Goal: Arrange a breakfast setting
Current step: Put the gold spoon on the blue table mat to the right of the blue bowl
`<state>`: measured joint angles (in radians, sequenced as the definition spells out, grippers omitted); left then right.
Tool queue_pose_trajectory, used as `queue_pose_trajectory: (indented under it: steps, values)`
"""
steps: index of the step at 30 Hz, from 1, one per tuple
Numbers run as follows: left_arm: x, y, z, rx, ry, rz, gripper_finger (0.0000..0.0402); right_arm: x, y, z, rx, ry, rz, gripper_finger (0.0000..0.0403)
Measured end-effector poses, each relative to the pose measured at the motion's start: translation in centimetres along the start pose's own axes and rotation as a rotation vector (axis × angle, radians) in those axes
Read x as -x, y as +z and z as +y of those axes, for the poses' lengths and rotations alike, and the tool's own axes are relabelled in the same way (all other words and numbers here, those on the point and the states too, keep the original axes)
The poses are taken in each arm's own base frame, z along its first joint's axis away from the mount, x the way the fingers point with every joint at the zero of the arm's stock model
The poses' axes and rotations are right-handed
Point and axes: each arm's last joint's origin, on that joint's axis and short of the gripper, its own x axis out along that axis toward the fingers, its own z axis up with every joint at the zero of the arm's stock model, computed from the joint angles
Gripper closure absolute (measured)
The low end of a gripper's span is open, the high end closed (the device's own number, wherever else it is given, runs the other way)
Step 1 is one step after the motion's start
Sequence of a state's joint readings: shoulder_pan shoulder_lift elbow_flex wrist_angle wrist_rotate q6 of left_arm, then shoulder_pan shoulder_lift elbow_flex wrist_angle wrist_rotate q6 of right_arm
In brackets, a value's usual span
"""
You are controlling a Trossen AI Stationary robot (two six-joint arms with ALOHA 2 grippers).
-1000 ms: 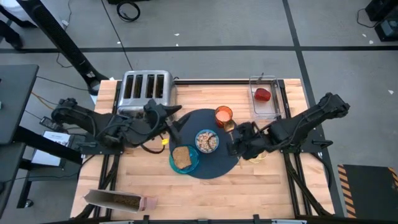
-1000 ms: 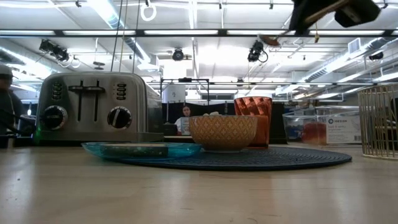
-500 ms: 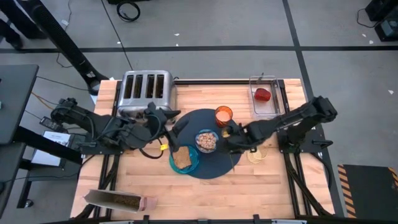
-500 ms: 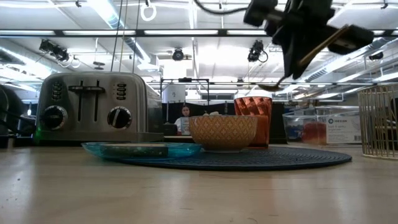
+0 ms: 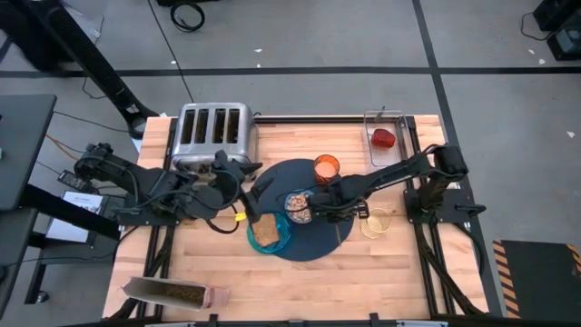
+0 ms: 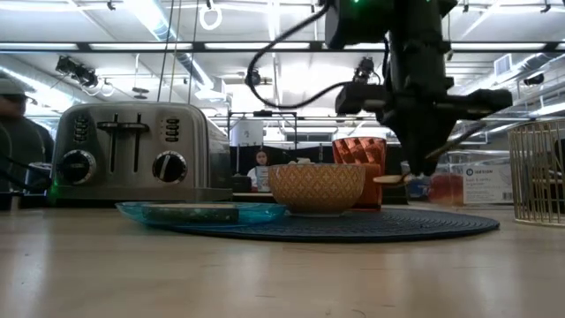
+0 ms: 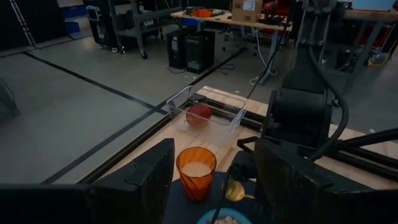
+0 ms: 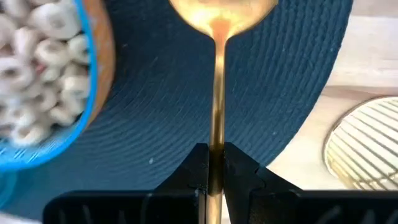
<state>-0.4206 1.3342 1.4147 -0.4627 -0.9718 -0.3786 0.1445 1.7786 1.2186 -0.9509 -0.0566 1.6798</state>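
The wooden surface [image 5: 381,263] carries a four-slot toaster [image 5: 213,130] at its far left side and a clear plastic container [image 5: 386,138] at the far right corner, with a red fruit [image 5: 384,138] lying inside it. In the middle lies the large dark-blue round mat [image 5: 313,238]. On the mat stands a cereal bowl [image 5: 298,205], blue inside and filled with pale cereal rings, and just beyond it an orange cup [image 5: 326,168]. A teal small plate [image 5: 269,238] overlaps the mat's near-left edge, with a toast slice [image 5: 264,231] resting on it. A gold wire basket stands on the wood just right of the mat, and a cereal box [image 5: 172,292] lies flat near the front left edge.

The right gripper [image 8: 212,163] reaches across the mat, clenched on the handle of the gold spoon [image 8: 217,74], which hangs low over the mat just beside the bowl's right side, its scoop pointing to the far side. The left gripper [image 5: 251,178] waits at the mat's left edge, near the toaster, its fingers spread apart and grasping nothing
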Motion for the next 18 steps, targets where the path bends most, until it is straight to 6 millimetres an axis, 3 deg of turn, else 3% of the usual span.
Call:
queue_pose_trajectory:
  steps: [9, 18]
  values:
    - [0.0, -0.5, 0.2, 0.005, 0.014, 0.032, 0.0173, -1.5, 1.6, -0.8, -0.019, -0.077, 0.01, 0.0373]
    - [0.0, -0.5, 0.2, 0.005, 0.014, 0.031, 0.0173, -2.7, 1.9, -1.2, -0.031, -0.054, 0.041, 0.0373]
